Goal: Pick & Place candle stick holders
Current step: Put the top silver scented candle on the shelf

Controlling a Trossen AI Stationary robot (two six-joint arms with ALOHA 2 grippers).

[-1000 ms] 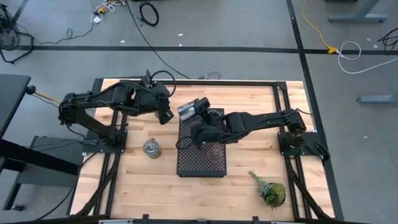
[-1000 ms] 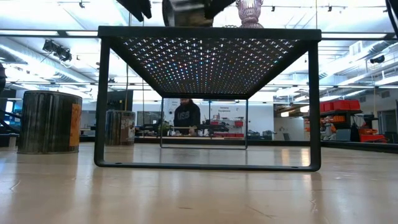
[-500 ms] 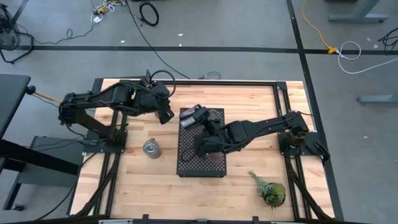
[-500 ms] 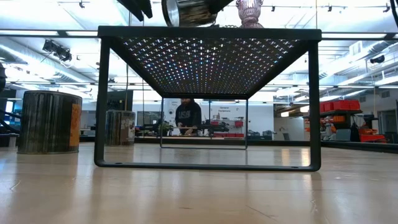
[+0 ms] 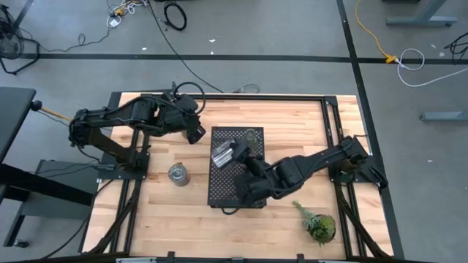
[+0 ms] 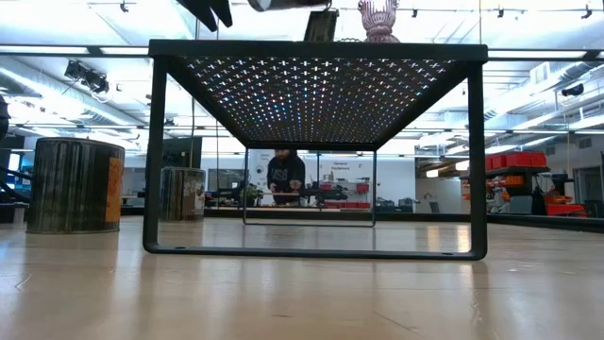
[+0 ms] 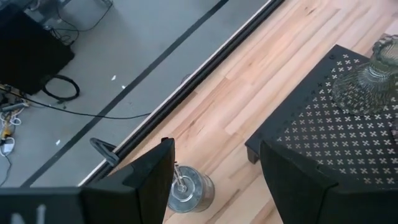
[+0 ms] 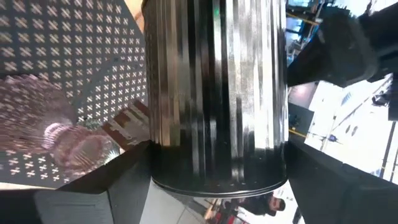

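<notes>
1. Silvery ribbed holder [image 5: 222, 153]: you will find it clamped between the fingers of the right gripper [image 5: 228, 155], raised above the black perforated tray [image 5: 241, 191] and tilted, over the tray's left half near its far end.
2. In the right wrist view you see this holder [image 8: 214, 93] filling the gap between the two dark fingers [image 8: 118, 180], with the pinkish glass holder [image 8: 59, 134] lying beyond it on the tray.
3. A second silvery holder [image 5: 178, 174] stands on the wooden table [image 5: 292, 117], left of the tray and apart from it.
4. The left gripper [image 5: 194, 131] hovers beside the tray's far-left corner; you can see its fingers parted and empty.
5. A leafy sprig [image 5: 317, 223] lies on the table, right of the tray's near end.
</notes>
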